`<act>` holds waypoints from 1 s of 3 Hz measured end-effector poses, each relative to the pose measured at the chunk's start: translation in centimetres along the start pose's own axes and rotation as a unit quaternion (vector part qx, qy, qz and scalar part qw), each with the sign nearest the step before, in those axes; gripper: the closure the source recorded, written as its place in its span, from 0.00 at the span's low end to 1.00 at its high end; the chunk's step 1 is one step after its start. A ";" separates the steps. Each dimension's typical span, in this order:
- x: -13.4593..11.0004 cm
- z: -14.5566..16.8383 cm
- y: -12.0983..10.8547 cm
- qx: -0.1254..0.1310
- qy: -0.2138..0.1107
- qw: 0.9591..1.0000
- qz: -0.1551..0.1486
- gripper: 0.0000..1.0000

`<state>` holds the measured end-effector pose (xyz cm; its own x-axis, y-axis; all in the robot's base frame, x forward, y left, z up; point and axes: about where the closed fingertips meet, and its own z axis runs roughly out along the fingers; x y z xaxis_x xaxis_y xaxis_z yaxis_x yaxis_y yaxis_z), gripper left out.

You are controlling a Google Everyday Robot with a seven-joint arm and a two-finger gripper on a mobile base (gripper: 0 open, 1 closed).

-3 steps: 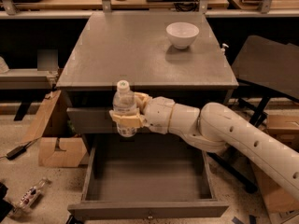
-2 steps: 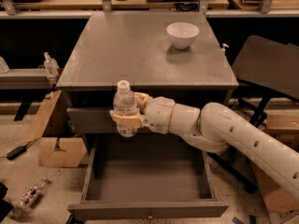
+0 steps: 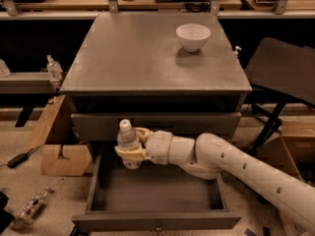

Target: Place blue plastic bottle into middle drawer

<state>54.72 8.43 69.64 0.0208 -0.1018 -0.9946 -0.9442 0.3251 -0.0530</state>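
Camera view looked down on the grey bench [image 3: 138, 58], its flat top carrying only a white bowl [image 3: 193, 36] near the far right corner. White arm [image 3: 246, 168] entered from the lower right and reached leftward across the front of the bench. Middle drawer [image 3: 167, 193] stood pulled well out below, its floor bare and its front rim nearest the camera. Above it the closed upper drawer front [image 3: 162, 126] ran the bench's width. Hand [image 3: 129, 154] sat at the arm's left end, over the rear left part of the open drawer, fingers clamped around the lower body of the blue plastic bottle [image 3: 126, 137]. Bottle was upright, long axis vertical, white cap on top and level with the upper drawer front; its base hung below the fingers and appeared clear of the drawer floor, though the gap was hard to judge from this angle. Key relation: the drawer floor lay straight beneath the bottle, with the left drawer wall just beside it. Judged that the carry was mostly done and the remaining move would be a short descent, then release. Main risk seemed to be a tall, slim bottle tipping once let go, or brushing that left wall. Cardboard box [image 3: 64, 159] sat on the floor left of the bench, apart from the work.
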 end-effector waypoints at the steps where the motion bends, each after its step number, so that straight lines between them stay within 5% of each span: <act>1: 5.6 1.5 0.0 -0.018 0.005 1.000 -0.006 1.00; 2: 12.2 2.8 0.1 -0.038 0.001 0.999 -0.013 1.00; 3: 16.4 3.6 0.7 -0.049 -0.001 0.999 -0.010 1.00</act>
<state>55.60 10.36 52.95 0.0403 -0.1061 -0.9935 -0.9713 0.2293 -0.0639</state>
